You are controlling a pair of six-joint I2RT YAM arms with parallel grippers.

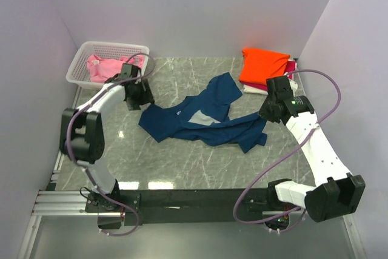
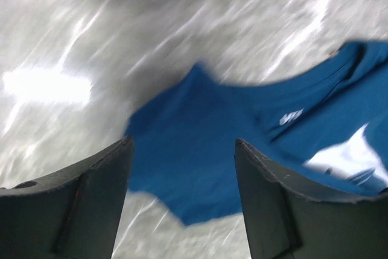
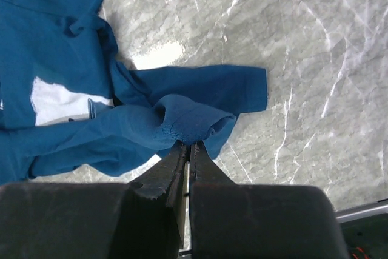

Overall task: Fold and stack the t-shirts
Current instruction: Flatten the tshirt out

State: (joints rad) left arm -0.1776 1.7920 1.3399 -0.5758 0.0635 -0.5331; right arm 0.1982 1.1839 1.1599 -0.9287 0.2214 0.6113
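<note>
Beneath the spread left gripper [image 2: 182,145] lies the navy t-shirt [image 2: 206,119], closed right gripper [image 3: 189,145] at its edge.

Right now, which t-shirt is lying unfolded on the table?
The navy t-shirt, crumpled mid-table. The orange t-shirt lies folded atop the far-right stack, and the pink one is in the basket.

A crumpled t-shirt [image 1: 200,119] lies across the middle of the tabletop [image 1: 182,168]. A basket [image 1: 82,59] stands in the far left corner with another t-shirt [image 1: 106,66] in it. A stack of folded t-shirts [image 1: 264,65] sits in the far right corner. The left tool [image 2: 183,142] hangs over the crumpled t-shirt's left end, nearer than the basket. The right tool [image 3: 189,145] meets its right end, nearer than the stack.
</note>
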